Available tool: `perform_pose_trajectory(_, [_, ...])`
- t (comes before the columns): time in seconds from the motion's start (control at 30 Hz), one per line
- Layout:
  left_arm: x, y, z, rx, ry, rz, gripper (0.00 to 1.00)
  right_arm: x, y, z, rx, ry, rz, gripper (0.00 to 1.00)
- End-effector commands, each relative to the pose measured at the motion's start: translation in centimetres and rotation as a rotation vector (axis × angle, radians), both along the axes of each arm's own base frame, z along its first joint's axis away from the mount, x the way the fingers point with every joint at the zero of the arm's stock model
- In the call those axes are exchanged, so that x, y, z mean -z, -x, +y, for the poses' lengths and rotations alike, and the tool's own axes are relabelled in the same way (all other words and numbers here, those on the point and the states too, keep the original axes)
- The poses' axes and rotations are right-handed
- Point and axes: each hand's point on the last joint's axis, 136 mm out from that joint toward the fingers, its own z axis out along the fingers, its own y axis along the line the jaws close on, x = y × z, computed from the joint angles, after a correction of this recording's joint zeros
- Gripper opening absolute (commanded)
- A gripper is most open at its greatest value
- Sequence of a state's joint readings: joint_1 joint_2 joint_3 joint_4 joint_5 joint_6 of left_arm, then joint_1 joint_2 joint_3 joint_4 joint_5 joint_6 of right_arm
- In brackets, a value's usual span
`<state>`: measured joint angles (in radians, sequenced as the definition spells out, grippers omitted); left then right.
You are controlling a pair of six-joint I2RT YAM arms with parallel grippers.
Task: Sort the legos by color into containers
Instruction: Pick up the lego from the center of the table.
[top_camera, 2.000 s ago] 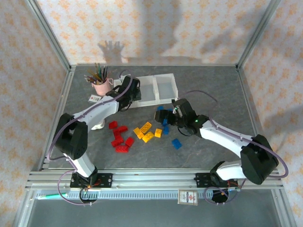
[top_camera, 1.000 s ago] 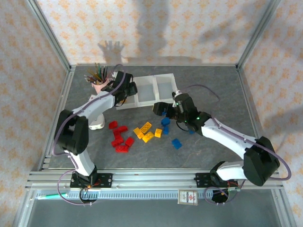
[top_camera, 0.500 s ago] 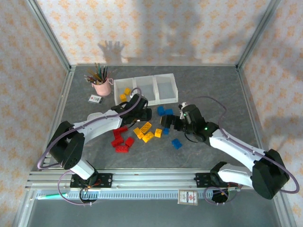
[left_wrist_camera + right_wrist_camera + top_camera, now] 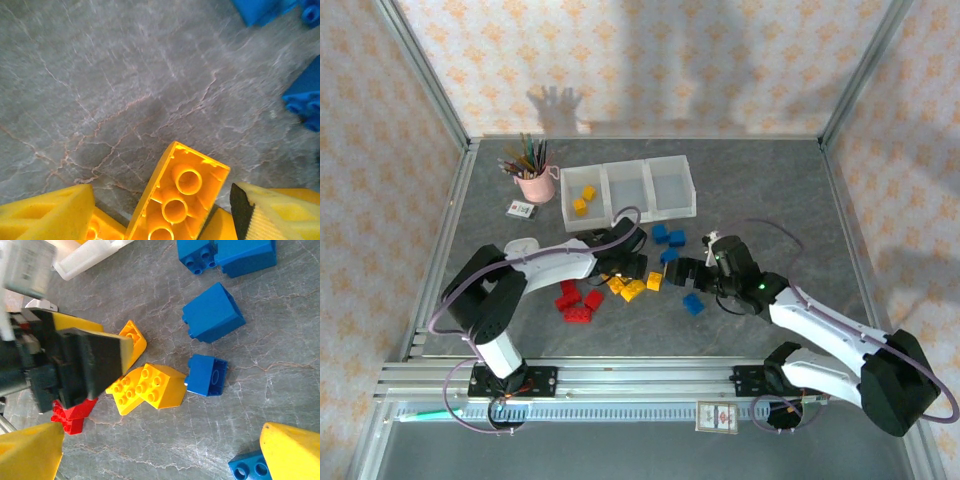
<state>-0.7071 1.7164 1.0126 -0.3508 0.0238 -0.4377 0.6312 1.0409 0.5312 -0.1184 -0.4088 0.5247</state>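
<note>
A yellow lego [image 4: 180,185] is seen right between the spread-open fingers of the left gripper [image 4: 164,192], hollow side up on the table [image 4: 125,75]. Its long side points away from the gripper, a bit slanted, so it would likely be pinched across its short side.

We're looking into a robot test cell, lab rig and no home: aluminium frame posts [image 4: 425,75] box in a grey marbled table [image 4: 770,190], patterned wallpaper panels [image 4: 650,60] stand as walls, and the left arm [image 4: 535,262] and right arm [image 4: 820,320] bolt onto a metal rail [image 4: 640,380].
</note>
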Motion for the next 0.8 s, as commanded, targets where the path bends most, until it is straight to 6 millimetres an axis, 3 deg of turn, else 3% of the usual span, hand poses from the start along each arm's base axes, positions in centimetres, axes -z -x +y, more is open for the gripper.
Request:
perform_pose_trajectory(0.0, [0.5, -0.2, -0.7, 0.038, -0.025, 0.012, 0.72, -0.6, -0.6, -0.1, 0.023, -0.018, -0.022, 1.0])
perform_pose_trajectory(0.37, [1.4, -0.7, 0.1, 0.015, -0.086, -0.008, 0.6, -0.5, -0.9, 0.0, 0.02, -0.005, -0.024, 1.0])
perform_pose_trajectory(0.77, [0.3, -1.6, 0.2, -0.003, -0.077, -0.045, 0.43, -1.0, -1.1, -0.2, 0.027, 0.005, -0.033, 1.0])
